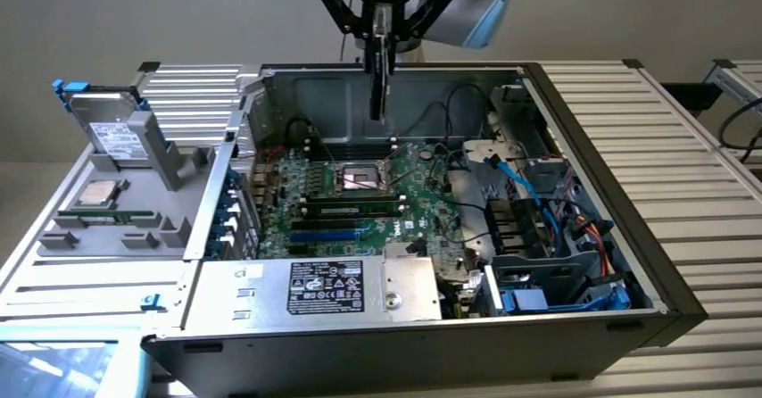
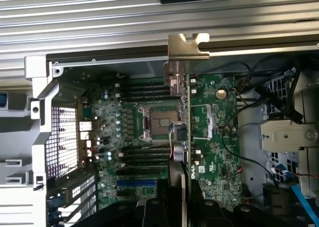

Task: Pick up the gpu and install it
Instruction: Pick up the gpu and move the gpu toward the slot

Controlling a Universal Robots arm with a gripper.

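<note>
My gripper [image 1: 381, 14] hangs above the back of the open computer case [image 1: 595, 148] and is shut on the gpu [image 1: 377, 77]. The card hangs upright and edge-on, a thin dark strip reaching down towards the case's rear wall, above the green motherboard [image 1: 357, 184]. In the wrist view the gpu [image 2: 188, 117] runs as a narrow edge away from my gripper [image 2: 183, 192], with its silver end bracket [image 2: 187, 47] at the far end. The motherboard [image 2: 219, 117] lies below it. Blue expansion slots [image 1: 327, 235] sit near the board's front edge, apart from the card.
A silver drive [image 1: 120, 135] with a white label stands in a grey fixture at the exterior view's left, with a processor chip [image 1: 98, 194] below it. The power supply [image 1: 316, 291] fills the left part of the case front. Cables and a drive cage [image 1: 542, 264] crowd the case's right side.
</note>
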